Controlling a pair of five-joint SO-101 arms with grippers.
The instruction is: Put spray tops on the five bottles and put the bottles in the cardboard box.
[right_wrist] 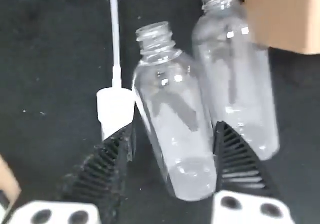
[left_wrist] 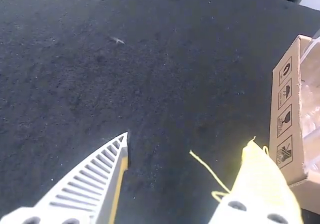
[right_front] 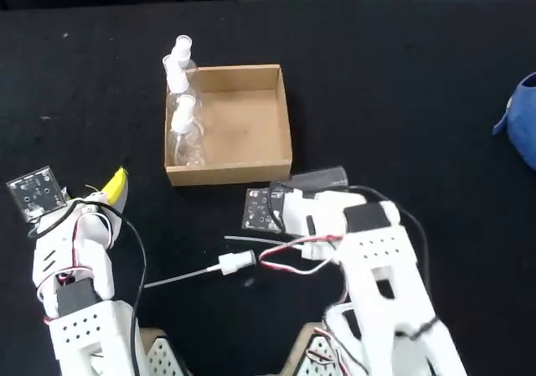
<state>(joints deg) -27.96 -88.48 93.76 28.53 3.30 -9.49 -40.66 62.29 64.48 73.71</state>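
Both grippers are spread open. The right gripper (right_wrist: 175, 128) hangs low just in front of the cardboard box (right_front: 243, 125), its black jaws straddling an uncapped bottle (right_wrist: 172, 129) that lies on the black table (right_front: 419, 100). One jaw sits close against each side of the bottle, and I cannot tell whether either presses it. The left gripper (left_wrist: 187, 141), one finger white and the other wrapped in yellow tape, is released and holds nothing. It hovers over bare table beside the box's near corner, on the side away from the right gripper.

Black handling symbols run in a column down the box's outer wall (left_wrist: 285, 114).

Three capped bottles (right_front: 186, 133) with white spray tops are inside the box, in a row along the wall nearest the left gripper, and the rest of the box floor is bare cardboard. A second uncapped bottle (right_wrist: 240, 79) lies right beside the straddled one, its neck by the box corner. A loose spray top (right_front: 236, 262) with its long thin tube lies on the table in front of the box, just beside the right gripper's jaw.
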